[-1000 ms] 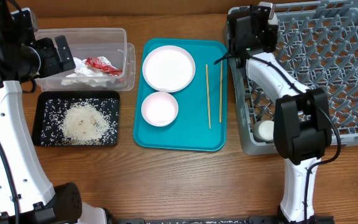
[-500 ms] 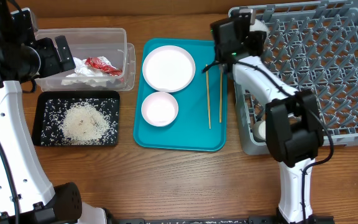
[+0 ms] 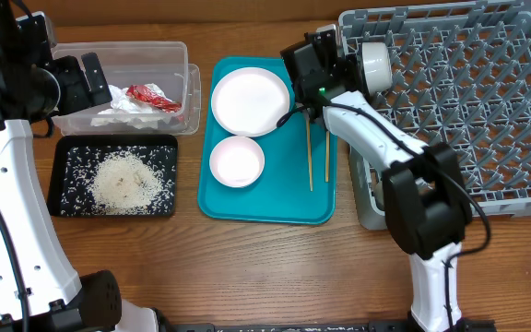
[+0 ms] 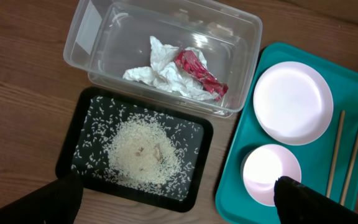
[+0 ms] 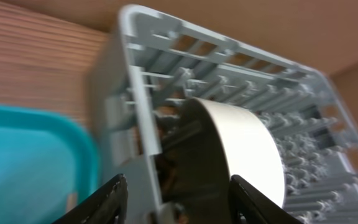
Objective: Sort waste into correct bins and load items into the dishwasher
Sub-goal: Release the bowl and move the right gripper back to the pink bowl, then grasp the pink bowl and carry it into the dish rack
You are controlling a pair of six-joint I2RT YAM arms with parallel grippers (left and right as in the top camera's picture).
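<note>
A small white cup [image 3: 374, 63] [image 5: 247, 146] lies on its side in the far left corner of the grey dish rack [image 3: 473, 120] [image 5: 135, 56]. My right gripper [image 3: 337, 66] [image 5: 178, 182] is open just left of it, with nothing held. On the teal tray [image 3: 265, 207] are a white plate [image 3: 250, 100] [image 4: 293, 101], a small bowl [image 3: 236, 160] [image 4: 270, 173] and two chopsticks [image 3: 309, 138] [image 4: 335, 155]. The clear tub [image 3: 169, 55] holds a red wrapper [image 3: 152, 97] [image 4: 199, 73] and white paper [image 4: 160, 74]. Rice [image 3: 123, 177] [image 4: 145, 152] fills the black tray [image 3: 61, 184]. My left gripper [image 3: 95, 81] [image 4: 179, 194] hangs wide open.
The right arm's forearm and elbow [image 3: 427, 198] stretch across the rack's left side and the tray's right edge. Bare wooden table [image 3: 265, 267] runs along the front. The left arm [image 3: 7, 166] stands along the far left.
My right gripper has opened and let go of the cup, which now rests in the rack's corner. It has drawn back left toward the teal tray. The left arm has not moved.
</note>
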